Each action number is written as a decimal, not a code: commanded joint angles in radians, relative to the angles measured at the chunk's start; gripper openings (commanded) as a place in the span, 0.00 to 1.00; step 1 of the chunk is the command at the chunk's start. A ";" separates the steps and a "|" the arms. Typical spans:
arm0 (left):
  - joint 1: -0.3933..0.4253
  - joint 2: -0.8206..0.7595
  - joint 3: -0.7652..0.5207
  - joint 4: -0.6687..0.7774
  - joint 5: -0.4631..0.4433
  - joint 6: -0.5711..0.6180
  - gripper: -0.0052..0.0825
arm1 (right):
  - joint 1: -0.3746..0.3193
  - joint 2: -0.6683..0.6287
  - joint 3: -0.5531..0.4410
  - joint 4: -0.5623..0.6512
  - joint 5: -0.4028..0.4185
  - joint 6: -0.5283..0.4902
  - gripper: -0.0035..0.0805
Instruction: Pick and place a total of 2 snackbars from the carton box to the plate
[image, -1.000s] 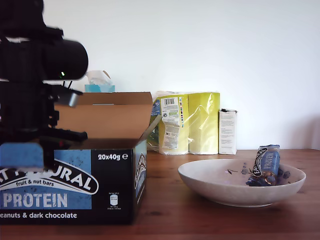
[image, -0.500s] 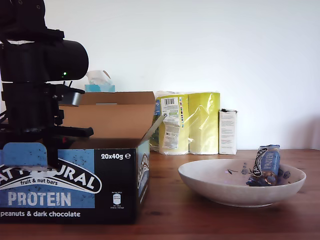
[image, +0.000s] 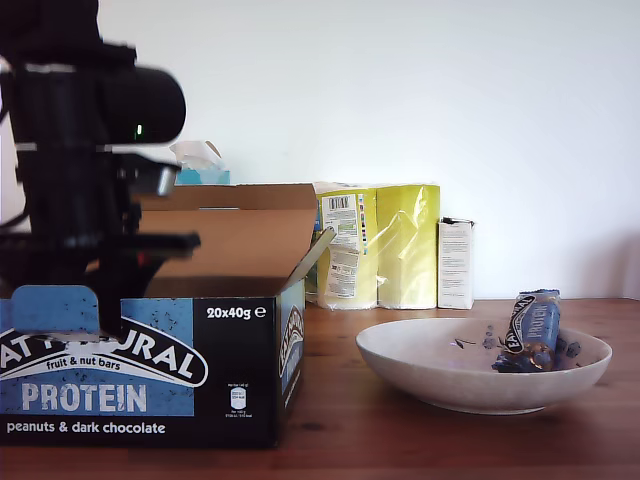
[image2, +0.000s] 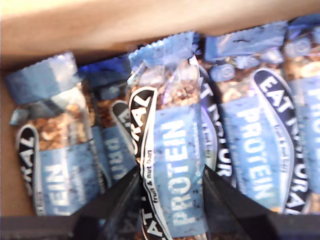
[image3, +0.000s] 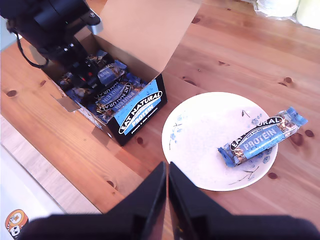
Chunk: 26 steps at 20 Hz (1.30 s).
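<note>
My first gripper (image2: 172, 200) clamps a shiny blue-and-black wrapped snackbar (image2: 172, 165) inside the black-and-blue printed cardboard carton box (image: 150, 370), beside its packed neighbours; this looks like the second pick, with a straight lift clear of the flaps called for next. Beyond, on the wooden table (image3: 240, 45), the off-white flower-patterned ceramic plate (image3: 200, 125) holds one delivered snackbar (image3: 262, 137). My second gripper (image3: 167, 192) hangs above, jaws together.
</note>
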 joint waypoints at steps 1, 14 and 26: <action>-0.002 -0.072 0.027 -0.023 0.000 0.009 0.22 | 0.004 -0.001 -0.018 0.006 -0.007 -0.007 0.03; -0.113 -0.306 0.042 0.119 0.169 0.016 0.22 | 0.004 -0.036 -0.018 -0.006 -0.007 -0.007 0.03; -0.353 -0.269 0.053 0.518 0.162 -0.068 0.22 | 0.003 -0.175 -0.018 -0.124 0.002 0.025 0.03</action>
